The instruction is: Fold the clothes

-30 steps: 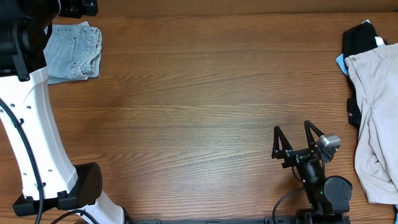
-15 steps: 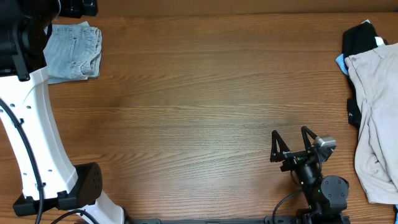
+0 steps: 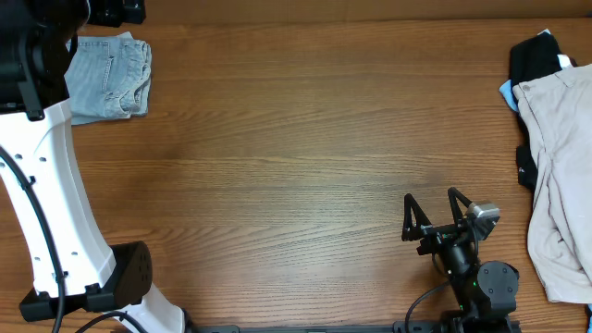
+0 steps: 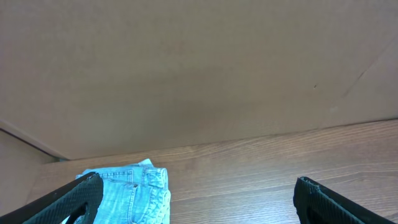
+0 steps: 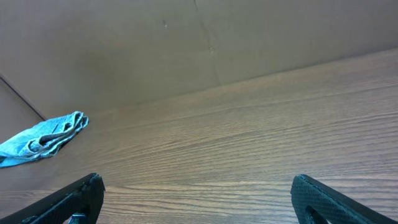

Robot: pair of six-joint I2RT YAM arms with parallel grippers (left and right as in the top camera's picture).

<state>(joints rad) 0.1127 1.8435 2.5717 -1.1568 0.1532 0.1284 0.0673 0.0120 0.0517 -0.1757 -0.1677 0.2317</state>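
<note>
The faded light-blue jeans [image 3: 111, 76] lie folded into a small bundle at the table's far left corner. They also show in the left wrist view [image 4: 134, 190] between and below my fingers, and small at the far left in the right wrist view [image 5: 43, 140]. My left gripper [image 4: 199, 202] is open and empty, held above the table just behind the jeans; in the overhead view its fingers are out of frame. My right gripper [image 3: 433, 211] is open and empty near the front edge, right of centre, far from the jeans.
A pile of clothes sits at the right edge: a beige garment [image 3: 560, 176] over a black one [image 3: 536, 57]. The left arm's white link [image 3: 51, 203] runs along the left side. A brown wall [image 4: 199, 68] stands behind the table.
The right gripper drew back slightly toward the front edge between one second and half a second ago, then held still. Jeans and left arm unchanged.
</note>
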